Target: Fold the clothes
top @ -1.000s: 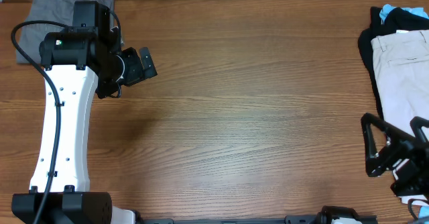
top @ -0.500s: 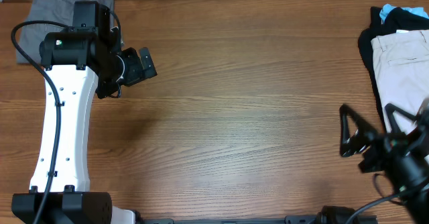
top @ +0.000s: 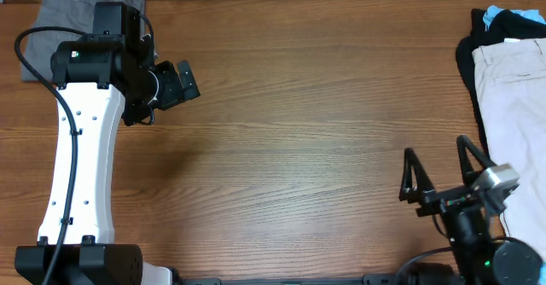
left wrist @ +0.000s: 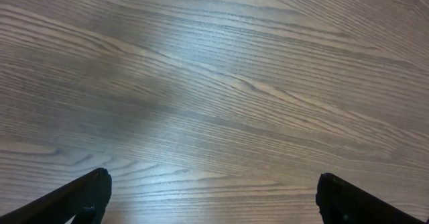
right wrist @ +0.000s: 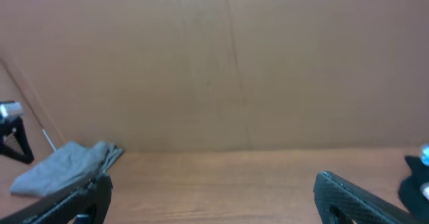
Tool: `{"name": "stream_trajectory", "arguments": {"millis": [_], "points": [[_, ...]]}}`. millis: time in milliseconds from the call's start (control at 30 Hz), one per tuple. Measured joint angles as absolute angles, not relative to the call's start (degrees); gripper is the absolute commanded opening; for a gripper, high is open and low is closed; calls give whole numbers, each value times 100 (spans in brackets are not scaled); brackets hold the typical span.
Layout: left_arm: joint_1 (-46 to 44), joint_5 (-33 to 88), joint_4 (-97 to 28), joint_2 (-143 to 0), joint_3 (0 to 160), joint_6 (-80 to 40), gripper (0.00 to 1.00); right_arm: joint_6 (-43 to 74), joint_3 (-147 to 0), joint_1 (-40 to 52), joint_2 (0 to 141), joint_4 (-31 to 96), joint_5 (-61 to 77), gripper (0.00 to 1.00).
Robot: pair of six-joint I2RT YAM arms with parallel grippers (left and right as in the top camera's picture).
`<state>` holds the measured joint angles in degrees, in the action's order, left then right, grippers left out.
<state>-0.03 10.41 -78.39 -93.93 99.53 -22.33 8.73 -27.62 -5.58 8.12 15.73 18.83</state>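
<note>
A pile of unfolded clothes lies at the table's right edge: beige trousers (top: 514,89) on a black garment (top: 467,50), with a bit of light blue cloth (top: 493,14) at the top. A folded grey garment (top: 64,12) lies at the far left corner, also seen in the right wrist view (right wrist: 64,167). My left gripper (top: 183,80) is open and empty over bare wood near the grey garment. My right gripper (top: 435,170) is open and empty at the front right, pointing across the table, left of the beige trousers.
The white left arm (top: 77,148) stretches from the front left edge up toward the grey garment. A brown cardboard wall (right wrist: 214,63) stands behind the table. Bare wood (top: 299,123) spans the table's middle.
My right gripper has swung left and tilted up, from over the beige trousers at the right edge to beside them, still open. The left arm has not moved.
</note>
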Motion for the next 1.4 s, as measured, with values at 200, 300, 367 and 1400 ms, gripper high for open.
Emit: {"name": "stream_trajectory", "arguments": {"millis": [200,300,367,1400], "points": [[-3,1041,-7843,-9393,9953,-2233,100,873,-1686,-467,314,469,2001,100],[-3,1039,-7841,-9393,9950,-2233,100,878,-1398,-351,141,178,1898,100],[-3,1041,-7843,-9393,9950,-2233,100,875,-1278,-322,93,1,1844,100],[-3,1044,-7841,-9393,9950,-2235,100,878,-104,-292,69,-642,1323,100]]}}
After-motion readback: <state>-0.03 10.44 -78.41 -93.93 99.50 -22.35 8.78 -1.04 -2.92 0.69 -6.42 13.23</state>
